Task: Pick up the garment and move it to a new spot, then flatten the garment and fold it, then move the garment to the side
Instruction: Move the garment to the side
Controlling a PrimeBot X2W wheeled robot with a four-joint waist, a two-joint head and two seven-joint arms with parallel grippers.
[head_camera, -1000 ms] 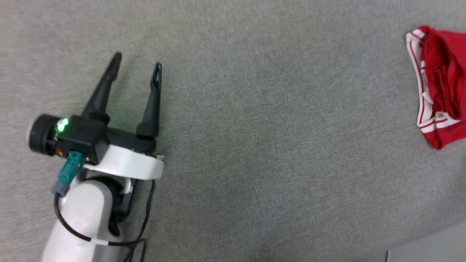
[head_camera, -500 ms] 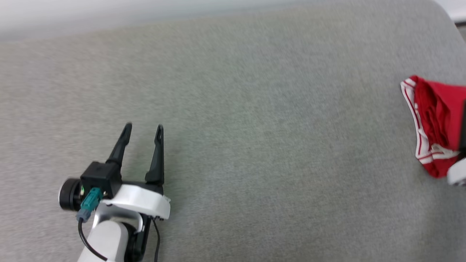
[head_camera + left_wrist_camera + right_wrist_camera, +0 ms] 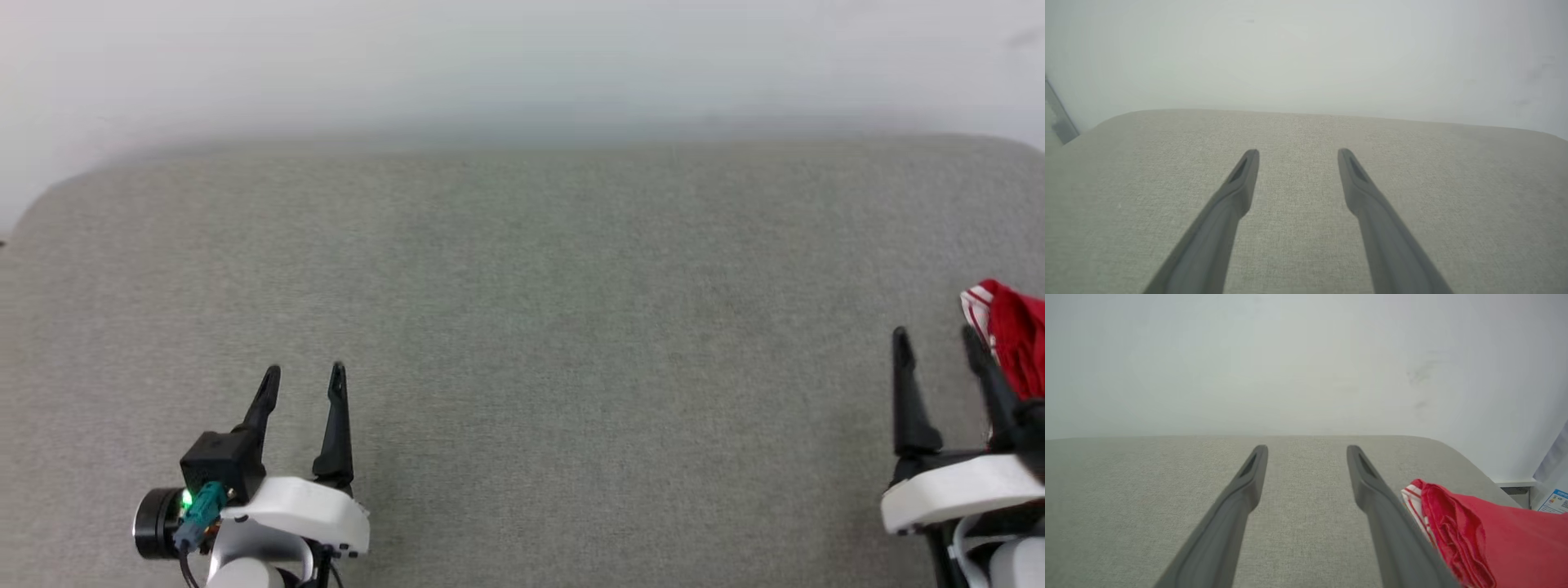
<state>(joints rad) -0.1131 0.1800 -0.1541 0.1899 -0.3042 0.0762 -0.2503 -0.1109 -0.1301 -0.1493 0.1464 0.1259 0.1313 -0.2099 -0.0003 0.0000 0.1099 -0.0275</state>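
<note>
The garment is a folded red bundle with red-striped white trim, lying at the far right edge of the grey fabric surface. In the right wrist view the garment sits just right of my right finger. My right gripper is open at the lower right, beside the garment and holding nothing. At the lower left my left gripper is open too, far from the garment. The left wrist view shows the left gripper with bare grey fabric between its fingers.
A pale wall rises behind the grey surface's rounded far edge. In the right wrist view a white ledge and a blue-printed label sit past the surface's right end. Bare grey fabric stretches between the two grippers.
The head camera has tilted up, so the wall and far edge now show. The right gripper has come into view beside the garment. Both grippers stay open.
</note>
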